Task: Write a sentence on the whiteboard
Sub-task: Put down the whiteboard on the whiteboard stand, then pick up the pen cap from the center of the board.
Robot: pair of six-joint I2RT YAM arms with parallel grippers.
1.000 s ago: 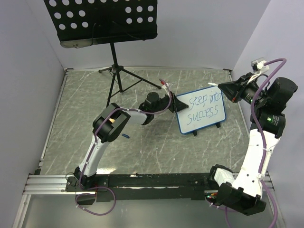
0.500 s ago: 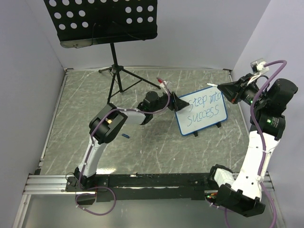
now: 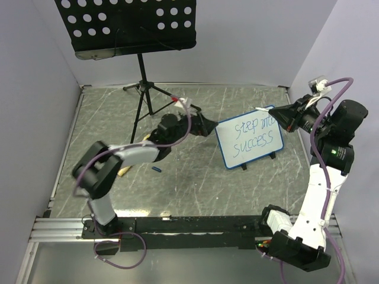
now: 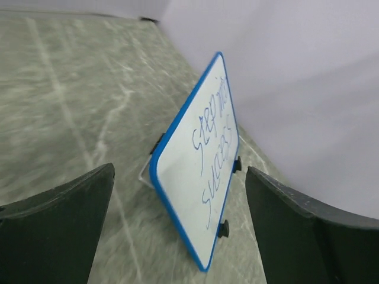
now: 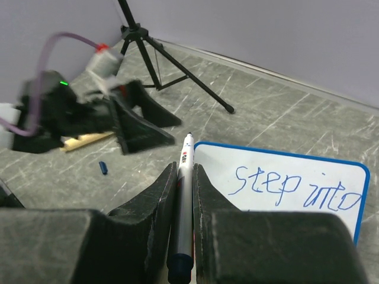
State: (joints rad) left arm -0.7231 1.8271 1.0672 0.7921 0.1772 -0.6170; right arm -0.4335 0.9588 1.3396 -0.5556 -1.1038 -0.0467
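Two lines of the sentence [image 3: 256,135] filled the whiteboard [image 3: 228,155], which stood unaided on the tabletop [image 3: 195,183]. Left end effector [image 3: 206,125] had just spread wide and drawn back from its left edge. Right end effector [image 3: 283,115] pinched the marker [image 5: 180,207] by the top-right corner, so the writing looked done.

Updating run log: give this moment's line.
left claw: open | right claw: shut on white marker | blue-framed whiteboard: dark blue sentence "step into success"
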